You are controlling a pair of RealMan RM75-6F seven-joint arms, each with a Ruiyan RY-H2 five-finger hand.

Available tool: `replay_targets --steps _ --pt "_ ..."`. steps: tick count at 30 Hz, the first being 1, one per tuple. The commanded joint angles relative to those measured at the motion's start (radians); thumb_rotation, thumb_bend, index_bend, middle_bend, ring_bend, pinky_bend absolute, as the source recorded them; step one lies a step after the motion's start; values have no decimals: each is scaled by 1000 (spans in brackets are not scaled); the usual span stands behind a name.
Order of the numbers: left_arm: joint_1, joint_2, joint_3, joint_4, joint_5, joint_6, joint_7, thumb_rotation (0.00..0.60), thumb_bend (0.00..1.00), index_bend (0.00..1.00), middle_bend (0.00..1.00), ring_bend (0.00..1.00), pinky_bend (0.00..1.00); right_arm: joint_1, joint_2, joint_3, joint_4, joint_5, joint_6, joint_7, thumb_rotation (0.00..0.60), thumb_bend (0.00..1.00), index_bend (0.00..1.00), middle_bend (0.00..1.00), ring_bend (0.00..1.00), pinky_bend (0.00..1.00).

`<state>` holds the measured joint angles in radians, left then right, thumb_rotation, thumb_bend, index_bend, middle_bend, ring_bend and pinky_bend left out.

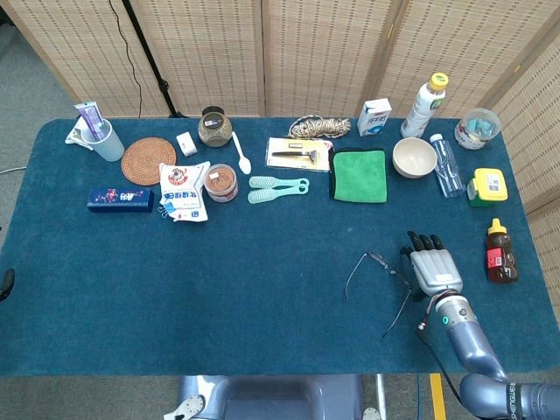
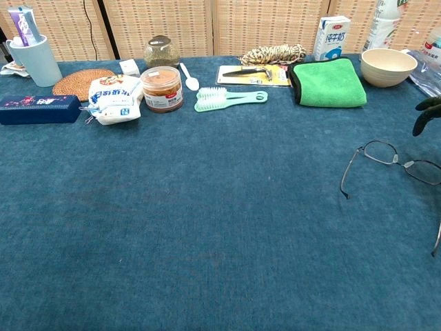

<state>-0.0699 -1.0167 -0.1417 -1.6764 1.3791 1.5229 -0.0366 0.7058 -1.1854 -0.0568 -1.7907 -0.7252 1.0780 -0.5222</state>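
Note:
A pair of thin-framed glasses (image 1: 378, 276) lies unfolded on the blue table cover (image 1: 219, 280), towards the front right; the chest view shows the glasses (image 2: 394, 160) with their temples spread. My right hand (image 1: 432, 266) hovers just right of them, fingers stretched forward and apart, holding nothing. Only its dark fingertips (image 2: 427, 112) show at the right edge of the chest view, a little beyond the lenses. Only the tip of my left hand shows, at the left edge of the head view.
Along the far side stand a green cloth (image 1: 360, 175), a bowl (image 1: 414, 157), a water bottle (image 1: 446, 164), a yellow box (image 1: 488, 186), a honey bottle (image 1: 500, 252), a mint brush (image 1: 277, 188), a jar (image 1: 221, 183), a snack bag (image 1: 184, 190) and a cup (image 1: 103, 138).

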Motion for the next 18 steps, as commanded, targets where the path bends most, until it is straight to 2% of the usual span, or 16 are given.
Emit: replay_targets --steps 1,18 --pt "-2 3 -1 -6 3 1 5 592 377 201 110 92 45 -15 -12 -4 21 -10 4 2 600 37 212 0 0 0" --pt "3 15 3 -26 1 8 20 595 377 201 110 92 44 -73 -82 -2 123 -68 7 1 600 36 214 0 0 0"
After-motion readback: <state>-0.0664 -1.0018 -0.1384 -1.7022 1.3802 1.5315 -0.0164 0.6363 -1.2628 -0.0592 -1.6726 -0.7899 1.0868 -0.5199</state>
